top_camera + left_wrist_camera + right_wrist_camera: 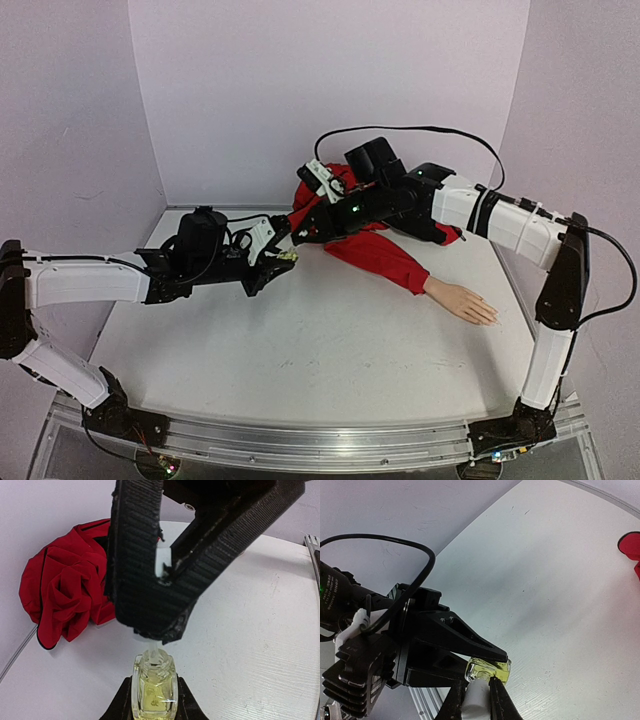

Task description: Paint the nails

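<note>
My left gripper (277, 262) is shut on a small clear yellowish bottle (153, 687), held above the table; the bottle also shows in the right wrist view (492, 671). My right gripper (296, 240) is shut on the bottle's white cap (476, 700), which sits at the bottle's neck (152, 655). The pale mannequin hand (462, 300) sticks out of a red jacket sleeve (380, 255) at the right of the table, palm down, away from both grippers. Its nails are too small to make out.
The bunched red jacket (65, 590) lies at the back of the white table (300, 350). Lilac walls close the back and sides. A metal rail (300, 440) runs along the near edge. A black cable (420, 130) loops above the right arm.
</note>
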You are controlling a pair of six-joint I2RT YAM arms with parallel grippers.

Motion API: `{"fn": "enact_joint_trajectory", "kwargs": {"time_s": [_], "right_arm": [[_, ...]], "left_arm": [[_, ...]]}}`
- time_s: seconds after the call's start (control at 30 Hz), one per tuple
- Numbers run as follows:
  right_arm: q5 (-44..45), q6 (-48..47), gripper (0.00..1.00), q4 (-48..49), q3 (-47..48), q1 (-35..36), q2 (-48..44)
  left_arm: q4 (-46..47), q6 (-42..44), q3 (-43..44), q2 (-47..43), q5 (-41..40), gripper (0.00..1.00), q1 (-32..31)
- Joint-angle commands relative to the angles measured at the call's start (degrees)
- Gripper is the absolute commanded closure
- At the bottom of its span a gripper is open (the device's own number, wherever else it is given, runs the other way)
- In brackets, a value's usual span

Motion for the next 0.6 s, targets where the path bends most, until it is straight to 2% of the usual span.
{"fn": "enact_joint_trajectory", "kwargs": {"time_s": [0.0, 0.57], "right_arm": [[-0.2, 0.18, 1.0, 1.75, -0.26, 0.26, -3.63], [-0.38, 0.53, 1.0, 2.16, -0.7, 0.29, -3.96]], "left_arm": [[1.24, -0.02, 1.05, 0.39, 0.18, 1.0, -0.24], [1.14, 0.0, 0.88, 0.6, 0.13, 1.0, -0.19]]}}
